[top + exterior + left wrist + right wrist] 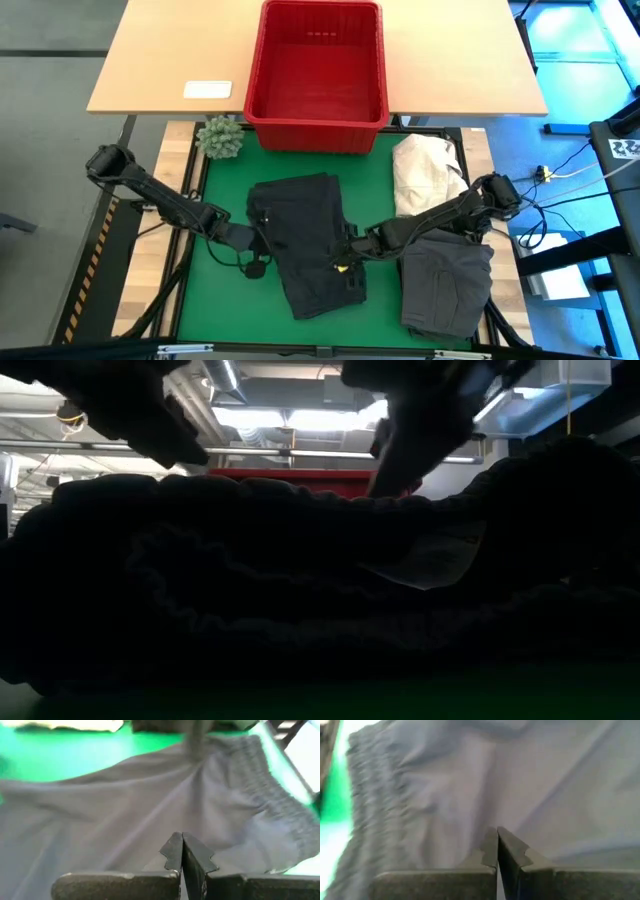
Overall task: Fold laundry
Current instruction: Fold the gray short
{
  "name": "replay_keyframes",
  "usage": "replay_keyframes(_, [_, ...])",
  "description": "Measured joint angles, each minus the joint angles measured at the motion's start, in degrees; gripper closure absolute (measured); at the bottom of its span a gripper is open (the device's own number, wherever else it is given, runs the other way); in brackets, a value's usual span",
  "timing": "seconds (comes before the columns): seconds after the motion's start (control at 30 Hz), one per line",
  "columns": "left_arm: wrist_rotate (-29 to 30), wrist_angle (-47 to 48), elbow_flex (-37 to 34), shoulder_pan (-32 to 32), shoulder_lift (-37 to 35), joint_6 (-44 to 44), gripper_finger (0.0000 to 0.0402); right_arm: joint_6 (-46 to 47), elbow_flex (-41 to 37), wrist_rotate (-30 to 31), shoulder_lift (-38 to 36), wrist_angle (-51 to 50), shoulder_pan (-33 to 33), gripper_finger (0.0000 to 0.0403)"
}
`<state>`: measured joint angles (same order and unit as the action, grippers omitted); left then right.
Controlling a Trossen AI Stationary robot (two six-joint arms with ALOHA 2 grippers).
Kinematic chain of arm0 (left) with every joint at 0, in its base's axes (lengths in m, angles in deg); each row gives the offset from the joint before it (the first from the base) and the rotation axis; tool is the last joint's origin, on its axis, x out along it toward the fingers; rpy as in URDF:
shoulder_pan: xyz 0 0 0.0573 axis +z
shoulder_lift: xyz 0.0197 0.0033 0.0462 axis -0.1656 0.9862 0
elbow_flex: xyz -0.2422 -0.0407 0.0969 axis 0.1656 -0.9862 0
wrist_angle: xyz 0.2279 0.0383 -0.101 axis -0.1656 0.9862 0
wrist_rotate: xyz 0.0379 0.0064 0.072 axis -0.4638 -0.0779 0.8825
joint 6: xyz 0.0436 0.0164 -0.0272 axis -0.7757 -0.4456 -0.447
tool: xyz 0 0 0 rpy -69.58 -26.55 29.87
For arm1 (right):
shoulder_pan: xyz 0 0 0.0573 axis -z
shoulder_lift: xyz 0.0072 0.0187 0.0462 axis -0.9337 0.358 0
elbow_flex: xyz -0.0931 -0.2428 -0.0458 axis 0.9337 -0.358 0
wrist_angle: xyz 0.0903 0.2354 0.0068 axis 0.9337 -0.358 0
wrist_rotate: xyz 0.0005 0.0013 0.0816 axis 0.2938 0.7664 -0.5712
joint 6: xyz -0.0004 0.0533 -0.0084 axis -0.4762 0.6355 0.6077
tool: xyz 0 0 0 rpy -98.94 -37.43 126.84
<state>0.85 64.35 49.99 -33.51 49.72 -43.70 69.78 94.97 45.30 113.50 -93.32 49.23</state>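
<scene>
A black garment (305, 240) lies on the green mat in the middle of the table; in the low view it (300, 590) fills the foreground, with a white label (430, 560) showing. My left gripper (255, 242) is at its left edge and my right gripper (350, 252) at its right edge. Both are shut at the cloth, the right one empty and just above it, as the left wrist view (181, 851) and the right wrist view (497, 845) show. The gathered waistband (280, 805) runs along one side. A dark grey garment (445, 282) lies on the mat's near right part. My left gripper is shut, its two fingers at the black garment's cloth (150, 835) near the left edge, coming low from the table's left. Whether there is any cloth between them, one layer or several, I cannot tell. The garment lies on the mat, with creases running across it away from the fingers. My right gripper is shut with nothing between its two fingers, over the black garment's cloth (470, 820) at the right edge, coming low from the table's right. A crease (492, 775) runs straight ahead of the fingertips. The garment lies on the mat.
A red plastic basket (318, 70) stands at the far edge of the mat. A cream-white cloth heap (425, 170) lies far right, a small green plant-like thing (220, 138) far left. A white flat item (208, 89) sits on the wooden table beyond.
</scene>
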Motion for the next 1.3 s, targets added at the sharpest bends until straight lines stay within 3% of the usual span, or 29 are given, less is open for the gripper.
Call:
replay_keyframes(0.3, [1.52,-8.22,0.04,-4.25,8.61,2.27,0.0401,-0.57,0.0,3.89,0.55,1.0,7.15,0.04])
replay_keyframes(0.47, [1.41,-11.14,0.01,-4.32,15.12,5.86,0.0401,-1.75,-0.02,3.0,2.92,2.1,11.47,0.04])
replay_keyframes(0.73, [-2.79,-13.31,0.04,-4.49,23.3,9.85,0.0401,-2.03,-0.04,1.88,8.04,2.35,16.22,0.04])
replay_keyframes(0.87, [-6.37,-10.05,0.18,-4.53,24.11,10.36,0.0401,-1.38,-0.04,1.91,8.86,0.85,17.02,0.04])
replay_keyframes(1.3, [-7.65,-2.67,0.32,-5.22,23.16,1.56,0.0401,7.02,0.07,0.21,8.8,-7.84,15.53,0.04])
